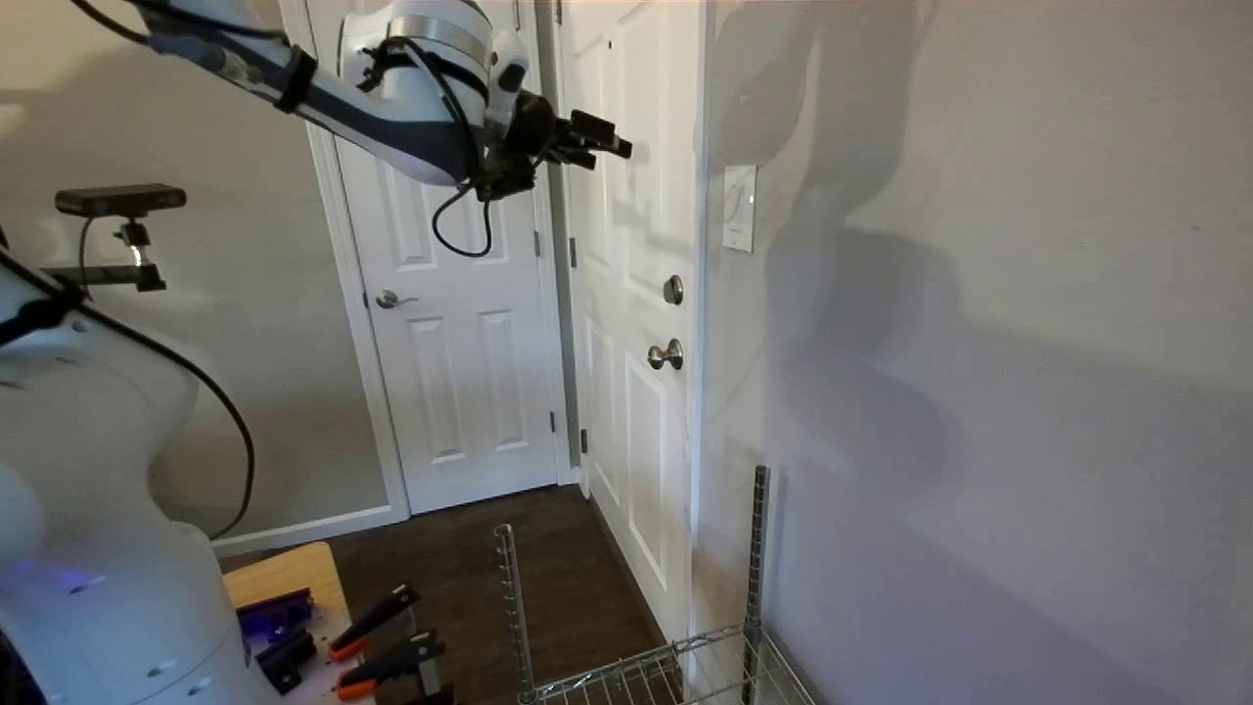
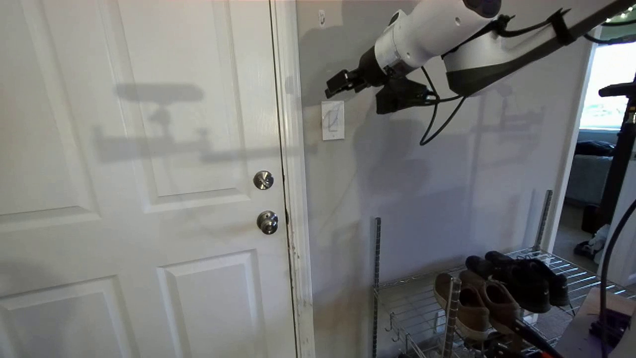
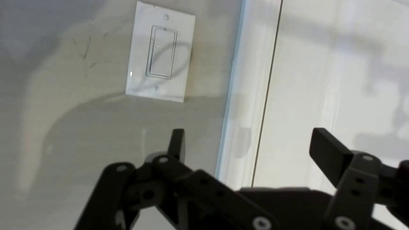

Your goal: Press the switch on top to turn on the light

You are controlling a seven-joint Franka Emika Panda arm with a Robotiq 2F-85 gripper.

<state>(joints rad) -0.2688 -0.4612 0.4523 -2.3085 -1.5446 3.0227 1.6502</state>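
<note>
"The switch (image 3: 162,52) is what everything turns on here! Nearest us first: how do the fingers (image 3: 332,155) stand?"

"Spread wide, and there's nothing in the gripper (image 3: 249,138), just bare air from tip to tip!"

"And where does the target lie from there?"

"On the wall (image 3: 102,137), and in the wrist view it's up between ten and eleven o'clock from the middle of that gap. In an exterior view the switch (image 2: 333,121) is at six o'clock, near the tips and lower than them."

"Which way does it run?"

"Long axis upright, twelve to six; the wrist view leans it a touch toward one and seven. So, my call: down first, then in. Its upper end looks the nearer."

"Risk?"

"Fingers this far apart could straddle it, I reckon; better drawn together, or one tip lined up. The gap to the wall I can't judge."

"And beyond?"

"The door frame (image 3: 250,80), at three o'clock from the switch in the wrist view, then the door (image 3: 322,95). Its round knob (image 2: 267,222) is at seven o'clock from the switch in an exterior view: wrong prize!"
</note>
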